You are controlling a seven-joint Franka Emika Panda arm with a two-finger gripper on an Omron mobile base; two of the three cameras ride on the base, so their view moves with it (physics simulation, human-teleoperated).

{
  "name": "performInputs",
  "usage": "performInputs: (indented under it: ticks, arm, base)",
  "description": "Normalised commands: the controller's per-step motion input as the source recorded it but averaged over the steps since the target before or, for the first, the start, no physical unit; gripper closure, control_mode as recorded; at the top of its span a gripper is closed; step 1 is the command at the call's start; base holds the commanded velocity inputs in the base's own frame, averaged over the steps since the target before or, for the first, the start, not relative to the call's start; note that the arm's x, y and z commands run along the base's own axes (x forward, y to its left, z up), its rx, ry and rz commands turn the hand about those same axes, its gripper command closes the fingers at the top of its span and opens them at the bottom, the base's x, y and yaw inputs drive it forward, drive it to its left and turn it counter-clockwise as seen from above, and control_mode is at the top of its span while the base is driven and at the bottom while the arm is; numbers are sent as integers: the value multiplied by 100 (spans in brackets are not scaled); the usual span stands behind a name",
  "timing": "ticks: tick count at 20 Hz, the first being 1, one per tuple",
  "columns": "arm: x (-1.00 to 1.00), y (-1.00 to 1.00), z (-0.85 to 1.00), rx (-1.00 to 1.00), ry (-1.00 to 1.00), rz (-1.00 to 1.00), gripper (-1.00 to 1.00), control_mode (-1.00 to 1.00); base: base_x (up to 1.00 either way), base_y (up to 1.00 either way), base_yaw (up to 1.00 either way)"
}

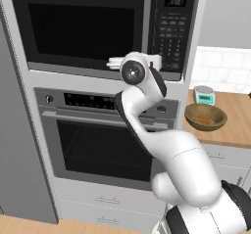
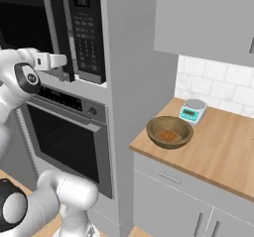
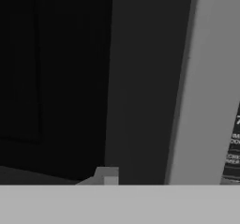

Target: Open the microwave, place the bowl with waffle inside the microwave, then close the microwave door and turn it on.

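Observation:
The microwave (image 1: 169,32) is built in above the oven, its black microwave door (image 1: 81,27) slightly ajar. My gripper (image 2: 62,73) sits at the lower end of the slim vertical handle (image 2: 48,13), beside the keypad (image 2: 88,42). The hand view looks straight at the dark door, with the grey handle (image 3: 206,78) at the right and one fingertip (image 3: 108,175) low in the middle. The frames do not show whether the fingers grip the handle. The brown bowl (image 1: 205,117) with waffle (image 2: 169,135) stands on the wooden counter (image 2: 223,151) to the right.
A steel oven (image 1: 103,140) with a horizontal bar handle sits under the microwave. A teal and white scale (image 2: 193,111) stands behind the bowl by the tiled wall. A grey upper cabinet (image 2: 208,18) hangs over the counter.

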Motion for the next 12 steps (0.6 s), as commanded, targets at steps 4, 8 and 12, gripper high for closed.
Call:
performInputs:
  ticks: [4, 8, 12]
  arm:
    - [-86, 100, 0, -19, 28, 15, 100, -100]
    - [-83, 100, -1, -23, 14, 14, 100, -100]
    - [-71, 100, -13, -27, 4, 8, 100, -100]
  base:
    - [0, 0, 0]
    - [0, 0, 0]
    - [0, 0, 0]
